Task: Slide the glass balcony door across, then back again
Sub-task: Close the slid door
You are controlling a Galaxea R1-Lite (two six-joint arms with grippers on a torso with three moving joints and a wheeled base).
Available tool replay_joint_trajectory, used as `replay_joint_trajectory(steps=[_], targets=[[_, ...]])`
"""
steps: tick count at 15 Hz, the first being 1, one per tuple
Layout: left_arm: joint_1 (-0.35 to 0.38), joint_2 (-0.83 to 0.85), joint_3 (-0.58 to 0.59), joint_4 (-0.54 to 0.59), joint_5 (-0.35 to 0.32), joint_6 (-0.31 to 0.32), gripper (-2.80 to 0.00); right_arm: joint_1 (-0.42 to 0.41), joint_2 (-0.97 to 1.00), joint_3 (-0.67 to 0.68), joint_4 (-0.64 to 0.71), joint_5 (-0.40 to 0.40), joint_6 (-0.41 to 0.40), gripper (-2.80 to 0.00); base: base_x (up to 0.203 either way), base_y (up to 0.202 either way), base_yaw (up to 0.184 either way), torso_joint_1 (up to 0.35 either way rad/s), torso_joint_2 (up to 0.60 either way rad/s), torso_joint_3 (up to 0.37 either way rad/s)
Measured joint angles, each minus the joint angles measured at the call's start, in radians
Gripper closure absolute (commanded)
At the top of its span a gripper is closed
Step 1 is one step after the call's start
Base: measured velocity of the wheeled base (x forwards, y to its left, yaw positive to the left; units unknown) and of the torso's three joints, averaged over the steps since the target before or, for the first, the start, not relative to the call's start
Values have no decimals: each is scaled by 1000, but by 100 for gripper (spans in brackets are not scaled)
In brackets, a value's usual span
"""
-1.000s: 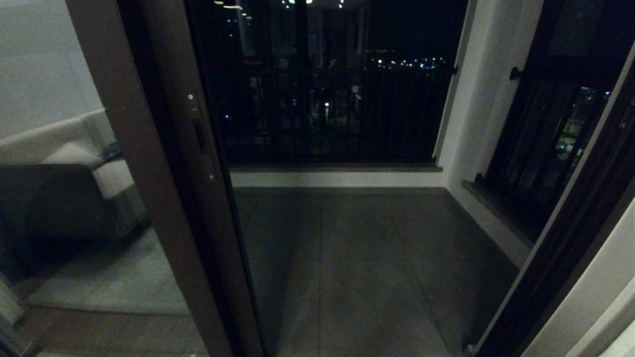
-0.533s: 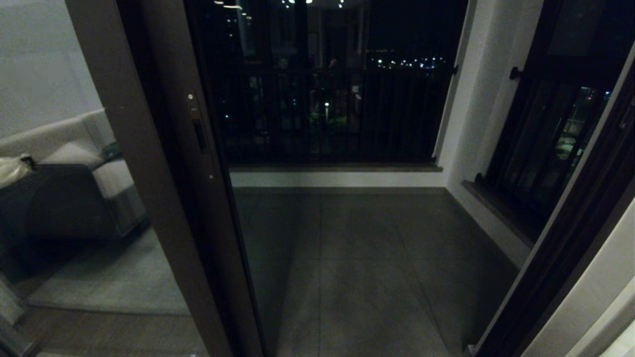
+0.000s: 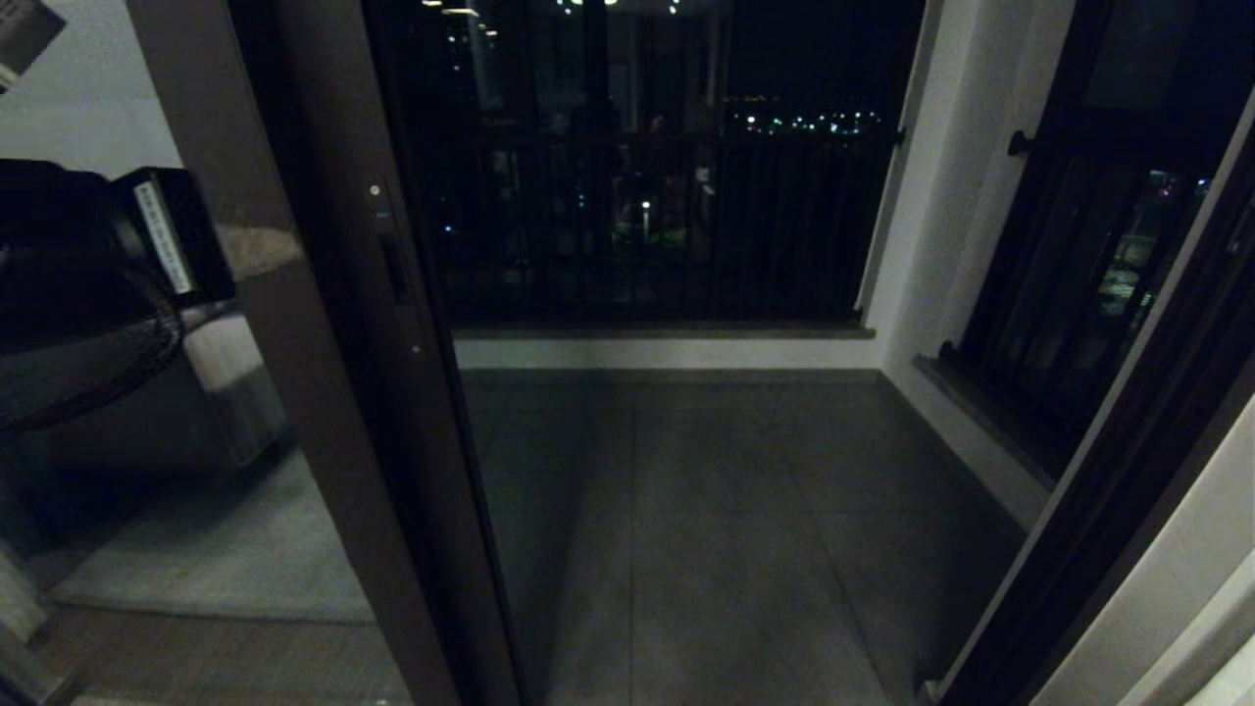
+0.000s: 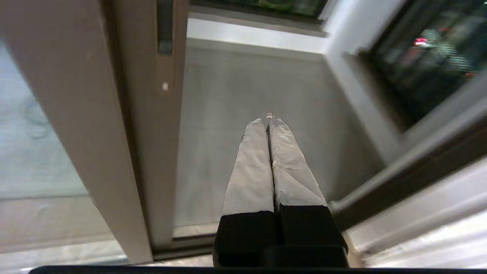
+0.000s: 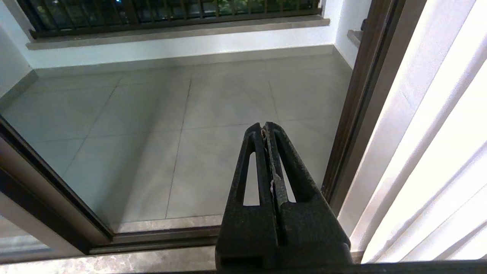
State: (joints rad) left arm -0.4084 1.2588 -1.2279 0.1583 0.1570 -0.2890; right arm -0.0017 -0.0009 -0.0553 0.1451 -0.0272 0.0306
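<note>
In the head view the glass balcony door (image 3: 324, 324) is seen at about nine o'clock of the scene, its brown stile running from the top edge down to the bottom, with the dark slot handle (image 3: 396, 267) set in the stile's edge. The doorway to the right of it stands open onto the tiled balcony floor (image 3: 726, 529), and a barred railing (image 3: 647, 226) is seen at twelve o'clock against the night lights. Of the left arm (image 3: 93, 265) a dark bulk with a white label is shown there, at nine o'clock beside the door's stile; its fingers are shown by that view in front of the stile. These are also supplied by the left wrist view, where the left gripper (image 4: 268, 118) is seen with its two pale-wrapped fingers pressed together, holding nothing, near the stile but apart from it, the handle lying beyond. The right gripper (image 5: 265, 127) is found only in the right wrist view, its black fingers closed together over the floor near the door frame (image 5: 357, 114).
</note>
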Motion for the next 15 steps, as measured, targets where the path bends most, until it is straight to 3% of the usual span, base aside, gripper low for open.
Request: replay_joint_trajectory(steps=[3, 6, 11, 15], targets=[[-43, 135, -104, -1, 105, -2, 0, 0, 0, 0, 0, 0, 0, 0, 0, 0, 0, 0, 0, 0], [-51, 239, -202, -2, 109, 1, 0, 0, 0, 0, 0, 0, 0, 0, 0, 0, 0, 0, 0, 0], [7, 310, -352, 112, -88, 10, 0, 0, 0, 0, 0, 0, 0, 0, 0, 0, 0, 0, 0, 0], [46, 333, -418, 140, -126, 102, 0, 0, 0, 0, 0, 0, 0, 0, 0, 0, 0, 0, 0, 0]])
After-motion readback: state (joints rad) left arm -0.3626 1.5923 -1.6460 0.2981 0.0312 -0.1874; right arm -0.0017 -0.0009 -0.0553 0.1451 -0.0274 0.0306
